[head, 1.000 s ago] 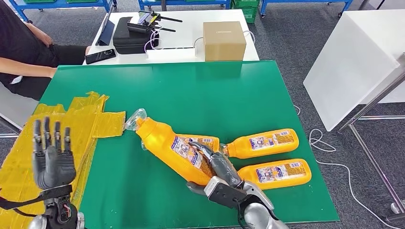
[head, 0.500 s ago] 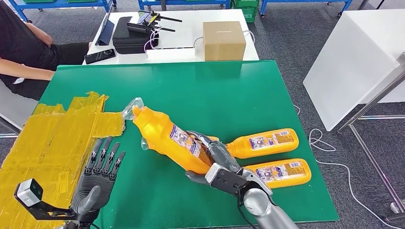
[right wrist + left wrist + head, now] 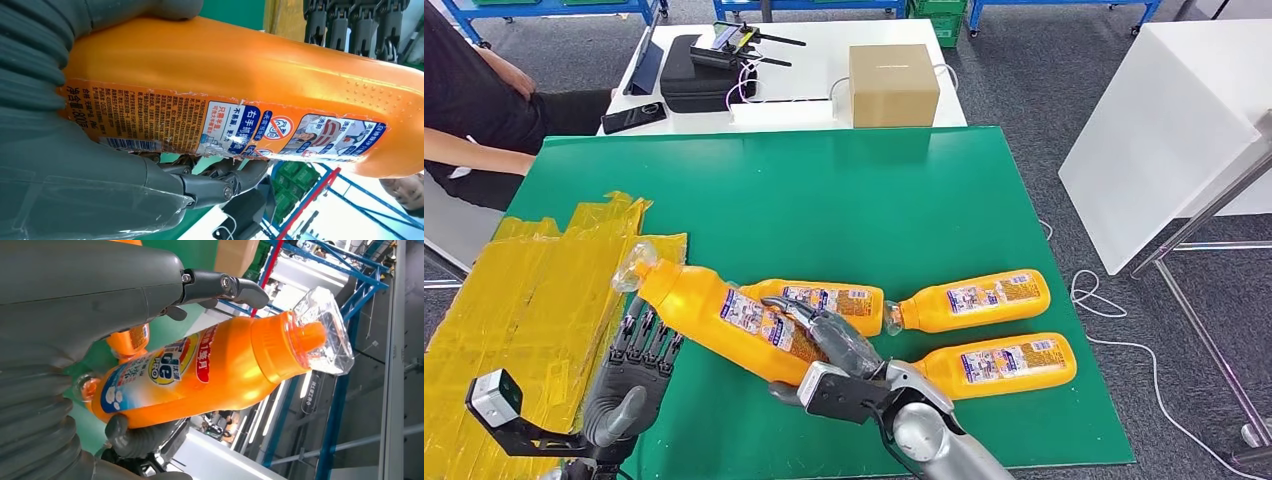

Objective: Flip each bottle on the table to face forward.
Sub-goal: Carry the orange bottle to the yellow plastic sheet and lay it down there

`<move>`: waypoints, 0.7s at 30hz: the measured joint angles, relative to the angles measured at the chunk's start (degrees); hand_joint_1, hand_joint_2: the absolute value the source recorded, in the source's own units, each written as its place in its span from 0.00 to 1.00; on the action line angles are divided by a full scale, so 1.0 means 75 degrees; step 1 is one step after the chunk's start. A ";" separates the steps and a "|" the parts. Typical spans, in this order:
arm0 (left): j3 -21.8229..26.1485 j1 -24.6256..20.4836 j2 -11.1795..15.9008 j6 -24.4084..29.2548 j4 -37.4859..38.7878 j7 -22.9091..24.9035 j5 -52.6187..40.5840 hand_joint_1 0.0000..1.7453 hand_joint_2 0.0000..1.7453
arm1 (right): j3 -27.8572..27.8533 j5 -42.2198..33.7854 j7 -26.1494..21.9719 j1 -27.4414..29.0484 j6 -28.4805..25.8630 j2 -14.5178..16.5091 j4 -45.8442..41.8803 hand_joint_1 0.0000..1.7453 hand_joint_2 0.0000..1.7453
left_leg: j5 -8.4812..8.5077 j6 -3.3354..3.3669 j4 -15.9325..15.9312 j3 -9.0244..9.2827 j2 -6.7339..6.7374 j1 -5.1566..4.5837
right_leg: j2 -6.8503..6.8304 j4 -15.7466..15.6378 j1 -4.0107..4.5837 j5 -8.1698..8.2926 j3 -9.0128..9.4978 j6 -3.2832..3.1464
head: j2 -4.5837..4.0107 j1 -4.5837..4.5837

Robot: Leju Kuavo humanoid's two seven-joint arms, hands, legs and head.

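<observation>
Between grey fingers; glossy orange bottle

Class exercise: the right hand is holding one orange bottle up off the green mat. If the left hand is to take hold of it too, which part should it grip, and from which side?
Probably the bare shoulder of the lifted bottle, just below its clear cap. The right hand already wraps the labelled base end, and the left hand waits open beneath the neck end, so coming up from underneath seems best.
</observation>
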 joint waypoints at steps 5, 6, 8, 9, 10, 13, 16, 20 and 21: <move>0.0004 -0.0011 0.0000 0.0103 0.0000 -0.0017 -0.0195 0.00 1.00 | 0.0451 0.0063 0.0111 -0.0121 0.0049 0.0117 0.0178 1.00 1.00 | 0.0000 0.0000 0.0000 0.0001 0.0001 -0.0001 | 0.0000 0.0000 0.0001 0.0000 -0.0001 0.0000 | 0.0000 0.0000; 0.0004 -0.0019 -0.0002 0.0137 0.0000 -0.0020 -0.0235 0.00 1.00 | 0.0570 0.0074 0.0137 -0.0154 0.0057 0.0158 0.0233 1.00 1.00 | 0.0000 0.0000 0.0000 0.0001 0.0001 -0.0001 | 0.0000 0.0000 0.0002 0.0000 -0.0001 0.0000 | 0.0000 0.0000; 0.0005 -0.0045 -0.0007 0.0199 0.0001 -0.0027 -0.0338 0.00 1.00 | 0.0814 0.0085 0.0174 -0.0229 0.0067 0.0240 0.0371 1.00 1.00 | 0.0000 0.0000 0.0000 0.0001 0.0001 0.0000 | 0.0000 0.0000 0.0004 0.0000 -0.0002 0.0000 | 0.0000 0.0000; 0.0005 -0.0063 -0.0009 0.0240 0.0001 -0.0044 -0.0422 0.00 1.00 | 0.0932 0.0085 0.0198 -0.0269 0.0068 0.0282 0.0451 1.00 1.00 | 0.0000 0.0000 0.0000 0.0000 0.0001 0.0000 | 0.0000 0.0000 0.0005 0.0000 -0.0002 0.0000 | 0.0000 -0.0001; 0.0006 -0.0086 -0.0009 0.0294 0.0002 -0.0075 -0.0542 0.00 1.00 | 0.1048 0.0079 0.0224 -0.0307 0.0065 0.0324 0.0542 1.00 1.00 | 0.0000 0.0000 0.0000 0.0000 0.0001 0.0001 | 0.0000 0.0000 0.0006 0.0000 -0.0003 0.0000 | 0.0000 -0.0001; 0.0004 -0.0185 -0.0015 0.0651 0.0001 -0.0265 -0.1240 0.00 1.00 | 0.1360 0.0041 0.0321 -0.0435 0.0022 0.0485 0.0877 1.00 1.00 | 0.0001 -0.0002 0.0000 0.0001 0.0001 0.0001 | 0.0000 0.0001 0.0007 0.0000 -0.0002 0.0000 | 0.0000 0.0001; -0.0010 -0.0312 -0.0042 0.1041 -0.0001 -0.0367 -0.1977 0.00 1.00 | 0.1584 -0.0005 0.0422 -0.0561 -0.0014 0.0670 0.1230 1.00 1.00 | 0.0003 -0.0003 0.0000 0.0002 0.0001 0.0001 | 0.0000 0.0002 0.0006 0.0000 -0.0002 -0.0001 | 0.0000 0.0001; -0.0055 -0.0416 -0.0077 0.1204 -0.0002 -0.0380 -0.2257 0.50 1.00 | 0.1771 -0.0033 0.0495 -0.0724 -0.0030 0.0863 0.1581 1.00 1.00 | 0.0003 -0.0003 0.0000 0.0008 0.0002 0.0001 | 0.0001 0.0002 0.0006 0.0000 -0.0003 -0.0001 | 0.0000 0.0001; -0.0072 -0.0424 -0.0079 0.1207 -0.0001 -0.0390 -0.2266 0.75 1.00 | 0.1806 -0.0038 0.0506 -0.0757 -0.0030 0.0894 0.1642 1.00 1.00 | 0.0003 -0.0003 0.0000 0.0009 0.0002 0.0001 | 0.0001 0.0002 0.0006 0.0000 -0.0003 -0.0001 | 0.0000 0.0001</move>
